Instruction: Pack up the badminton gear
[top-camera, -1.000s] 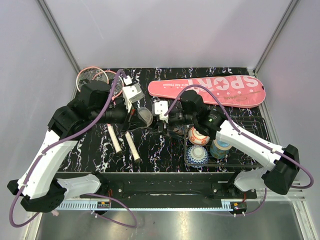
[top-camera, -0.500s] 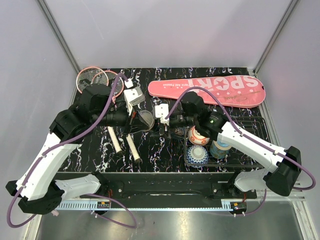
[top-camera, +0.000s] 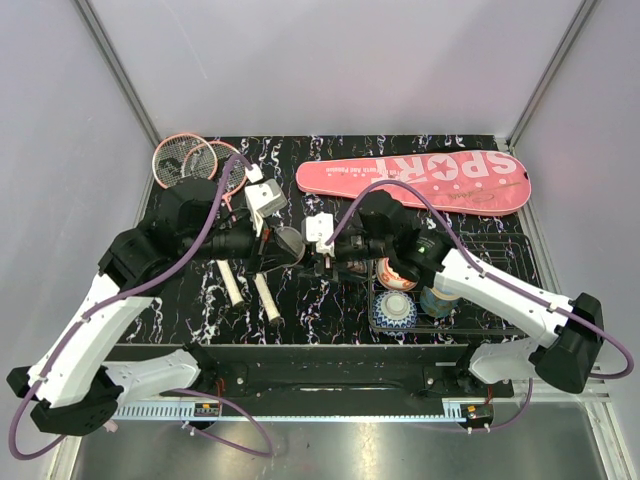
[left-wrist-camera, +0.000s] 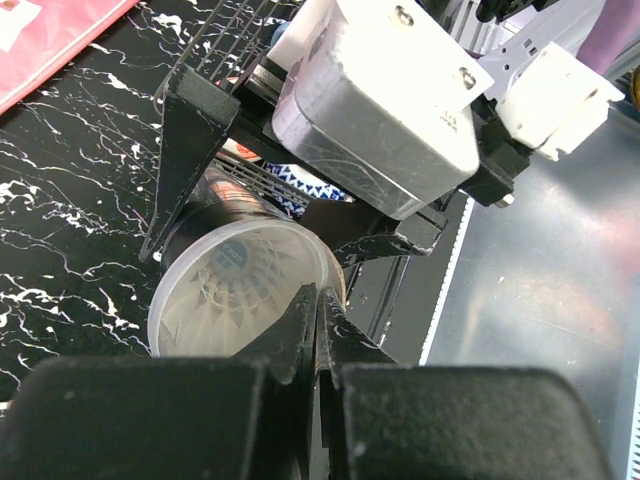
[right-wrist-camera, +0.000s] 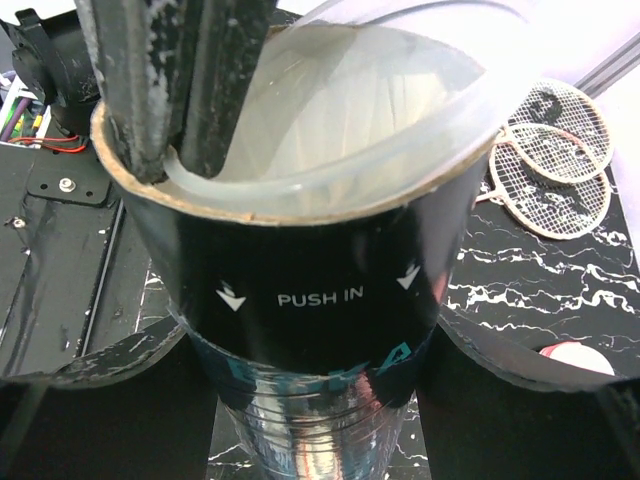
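Cover (top-camera: 415, 182) lies upper right, rackets (top-camera: 190, 160) upper left. At centre, the right gripper (top-camera: 332, 256) clamps the tube (right-wrist-camera: 300, 290), its mouth facing the left gripper (left-wrist-camera: 318, 305). The left gripper's closed fingers pinch the cap (right-wrist-camera: 380, 110) rim, seemingly to press it in.

You can read white "SPORT" on the pink racket cover (top-camera: 415, 182), far right; the smaller print beside it looks too small to make out. "PUSH IN", between two arrows, stands on the black tube (right-wrist-camera: 320, 290).
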